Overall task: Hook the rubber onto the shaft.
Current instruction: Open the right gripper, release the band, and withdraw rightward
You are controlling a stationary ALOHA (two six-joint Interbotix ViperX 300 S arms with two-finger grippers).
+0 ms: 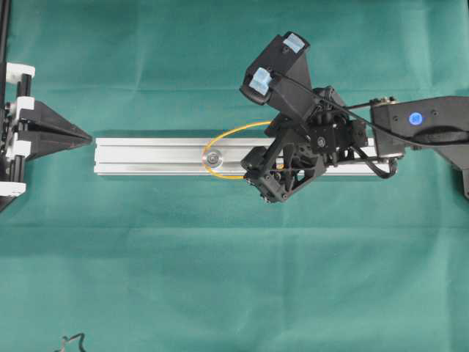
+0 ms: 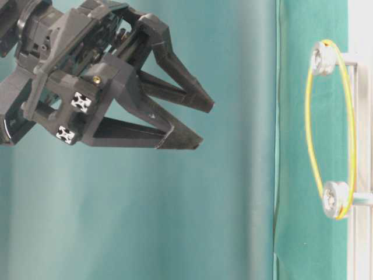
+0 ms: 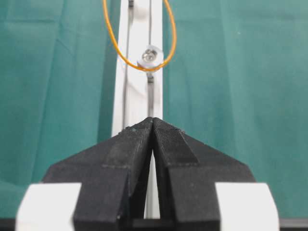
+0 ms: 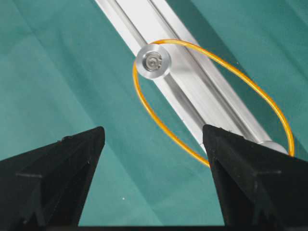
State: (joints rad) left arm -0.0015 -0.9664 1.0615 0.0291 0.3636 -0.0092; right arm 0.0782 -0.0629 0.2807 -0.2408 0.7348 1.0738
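Note:
The thin orange rubber (image 1: 220, 137) is a loop lying across the silver rail (image 1: 146, 156). It runs round one round shaft (image 4: 152, 61) and on to a second shaft (image 4: 275, 146), half hidden behind my right finger. From table level the rubber (image 2: 351, 116) sits on both shafts (image 2: 323, 58) (image 2: 336, 199). My right gripper (image 4: 153, 132) hovers open above the rail with nothing between its fingers, clear of the band (image 4: 159, 122). Off the rail's left end, my left gripper (image 3: 153, 121) is shut and empty, pointing along the rail (image 3: 139, 96) toward the near shaft (image 3: 150, 56).
Green cloth (image 1: 234, 279) covers the table all round the rail. The right arm (image 1: 425, 125) reaches in from the right edge, and its wrist camera mount (image 1: 277, 66) juts out beyond the rail. A small dark cable end (image 1: 71, 341) lies at the front left.

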